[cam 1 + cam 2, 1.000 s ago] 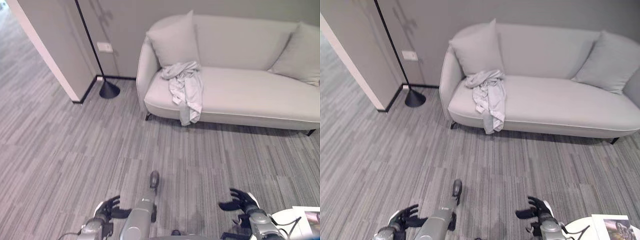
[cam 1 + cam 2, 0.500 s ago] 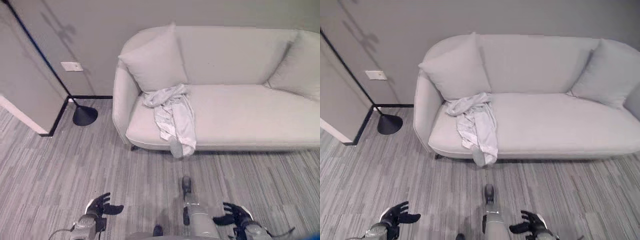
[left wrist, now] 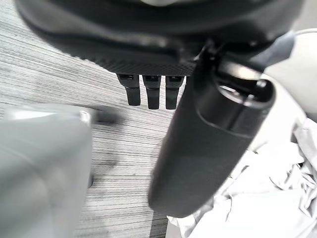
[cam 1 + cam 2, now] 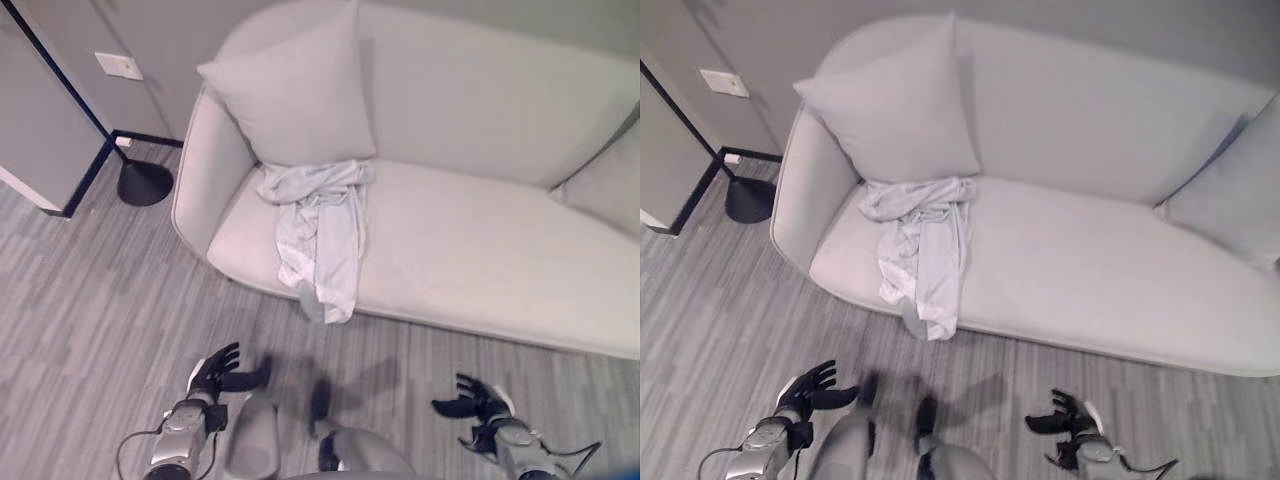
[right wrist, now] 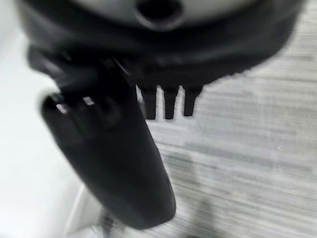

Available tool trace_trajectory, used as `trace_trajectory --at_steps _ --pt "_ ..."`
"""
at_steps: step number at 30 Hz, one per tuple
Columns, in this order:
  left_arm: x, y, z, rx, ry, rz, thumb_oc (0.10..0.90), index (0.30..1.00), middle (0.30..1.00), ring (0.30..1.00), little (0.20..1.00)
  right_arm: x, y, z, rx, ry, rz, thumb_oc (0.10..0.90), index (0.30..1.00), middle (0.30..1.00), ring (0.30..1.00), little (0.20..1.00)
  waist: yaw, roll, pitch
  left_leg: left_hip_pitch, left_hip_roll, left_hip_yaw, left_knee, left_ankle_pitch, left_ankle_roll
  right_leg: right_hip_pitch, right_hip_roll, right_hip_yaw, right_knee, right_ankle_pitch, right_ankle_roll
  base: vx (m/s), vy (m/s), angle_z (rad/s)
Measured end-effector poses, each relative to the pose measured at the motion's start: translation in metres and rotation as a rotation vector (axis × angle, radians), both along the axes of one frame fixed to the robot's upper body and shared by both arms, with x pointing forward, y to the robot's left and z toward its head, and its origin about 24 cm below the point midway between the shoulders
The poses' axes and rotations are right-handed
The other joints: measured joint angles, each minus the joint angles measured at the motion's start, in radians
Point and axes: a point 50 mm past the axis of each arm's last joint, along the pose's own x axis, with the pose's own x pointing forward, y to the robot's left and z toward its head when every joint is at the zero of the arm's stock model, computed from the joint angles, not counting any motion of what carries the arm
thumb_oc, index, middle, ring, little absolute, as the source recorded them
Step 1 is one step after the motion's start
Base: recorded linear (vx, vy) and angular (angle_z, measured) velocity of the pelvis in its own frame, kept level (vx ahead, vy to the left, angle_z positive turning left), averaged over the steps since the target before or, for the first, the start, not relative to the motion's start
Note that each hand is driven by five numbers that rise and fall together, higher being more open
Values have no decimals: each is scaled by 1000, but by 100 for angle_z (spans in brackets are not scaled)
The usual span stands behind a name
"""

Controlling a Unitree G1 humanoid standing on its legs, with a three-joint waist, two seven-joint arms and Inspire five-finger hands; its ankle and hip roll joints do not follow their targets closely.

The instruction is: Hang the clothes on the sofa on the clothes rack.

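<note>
Left eye view: shirt (image 4: 322, 225) draped lengthwise over sofa (image 4: 480, 230) front edge.

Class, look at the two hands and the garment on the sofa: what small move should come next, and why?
Probably reach the left hand forward to the shirt. The shirt lies crumpled on the sofa, its end hanging over the front edge, and both hands, right hand too, are open and empty.

The left hand (image 4: 214, 372) sits at about 7 o'clock in the head view, fingers straight and spread, thumb sticking out toward 3 o'clock, empty. The right hand (image 4: 478, 402) sits at about 5 o'clock, fingers loosely extended toward 10 o'clock, thumb apart, also empty. Both wrists are low at the view's bottom edge, the hands well apart.
</note>
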Motion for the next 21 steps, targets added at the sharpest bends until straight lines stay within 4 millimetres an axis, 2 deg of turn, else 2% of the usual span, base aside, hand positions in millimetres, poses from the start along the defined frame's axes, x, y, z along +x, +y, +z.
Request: trace_trajectory --at_steps 1,2,3,4,5,7,8,9,10,11,12,13,14,15,17,18,19,20,21 --pt "-3 3 -3 6 20 8 800 900 900 900 900 1 2 2 4 -14 9 800 900 900 900 900 -3 16 -29 9 -43 18 40 13 26 1 -1 13 7 -23 15 174 275 -25" --pt "-7 6 -4 14 34 9 800 900 900 900 900 0 3 2 7 -13 9 800 900 900 900 900 -12 16 -37 22 -63 44 71 15 54 7 -8 13 27 -54 52 122 180 -40" --pt "-10 5 -6 14 40 14 800 900 900 900 900 1 2 3 10 -24 -2 800 900 900 900 900 -10 31 -48 48 -67 42 45 19 57 -21 -14 -32 83 -131 125 174 258 -70" --pt "-16 7 -5 21 35 26 800 900 900 900 900 3 2 6 5 -41 3 800 900 900 900 900 -9 48 -82 90 -54 35 -16 26 43 -62 -37 -23 179 -132 43 154 233 -36" --pt "-17 8 -6 21 44 29 800 900 900 900 900 -1 1 6 1 -41 -1 800 900 900 900 900 -30 53 -91 105 -67 43 -33 55 35 -31 -30 -31 153 -125 -15 144 226 -27" --pt "-14 7 -5 23 26 23 800 900 900 900 900 -3 0 6 -5 -32 4 800 900 900 900 900 -17 32 -106 123 -119 59 -72 59 55 -23 -54 -6 159 -128 -7 140 226 -13" --pt "-14 6 -5 20 25 23 800 900 900 900 900 -1 -2 7 -10 -39 7 800 900 900 900 900 -18 37 -109 129 -130 72 -92 71 77 -15 -53 3 164 -128 -5 187 312 -34" --pt "-20 5 -10 13 57 28 800 900 900 900 900 -1 -3 12 -23 -57 16 800 900 900 900 900 -21 81 -130 127 -120 82 -106 126 164 13 -18 11 211 -156 31 166 277 -30" --pt "-25 7 -13 16 77 34 800 900 900 900 900 -4 -2 10 -19 -53 15 800 900 900 900 900 -19 90 -139 132 -111 73 -75 132 134 24 -9 23 252 -181 28 145 298 -24" --pt "-28 6 -15 12 87 43 800 900 900 900 900 -5 -3 12 -22 -59 23 800 900 900 900 900 -19 91 -145 147 -119 70 -61 112 132 19 -19 35 307 -198 29 74 182 11" --pt "-33 7 -16 14 96 48 800 900 900 900 900 -10 -6 15 -38 -68 29 800 900 900 900 900 -46 114 -157 205 -132 45 -82 102 151 -117 -55 39 619 -241 3 166 153 50" --pt "-35 7 -17 22 102 60 800 900 900 900 900 -14 -7 18 -50 -75 36 800 900 900 900 900 -54 96 -159 221 -203 31 -73 75 182 -219 -208 93 717 -267 34 202 42 45" --pt "-33 5 -16 20 89 69 800 900 900 900 900 -16 -8 18 -53 -69 45 800 900 900 900 900 -42 107 -147 227 -197 28 -76 72 179 -234 -217 122 651 -259 55 252 -87 34" --pt "-32 5 -15 16 78 81 800 900 900 900 900 -18 -8 17 -54 -61 48 800 900 900 900 900 -42 121 -137 233 -184 18 -76 72 167 -231 -203 141 525 -239 84 132 -114 15" --pt "-33 12 -13 34 75 97 800 900 900 900 900 -17 -3 14 -47 -49 72 800 900 900 900 900 -37 118 -121 241 -169 4 -73 56 144 -250 -176 144 276 -189 155 109 -143 19" --pt "-35 16 -13 39 77 114 800 900 900 900 900 -17 -1 13 -45 -44 83 800 900 900 900 900 -43 107 -112 247 -164 -2 -76 52 140 -242 -164 146 169 -166 191 92 -130 22" --pt "-33 15 -12 37 69 119 800 900 900 900 900 -16 1 13 -41 -46 88 800 900 900 900 900 -38 83 -98 262 -170 -25 -81 49 129 -239 -141 164 79 -137 196 49 -53 118" --pt "-30 20 -10 52 70 115 800 900 900 900 900 -30 2 5 -30 -13 56 800 900 900 900 900 -78 48 -92 265 -180 -100 -71 35 134 -237 -120 285 38 -81 180 57 -146 158" --pt "-31 19 -10 46 67 105 800 900 900 900 900 -37 3 0 -20 18 51 800 900 900 900 900 -68 -5 -90 296 -196 -124 -78 38 126 -242 -129 281 72 -38 152 58 -199 166"
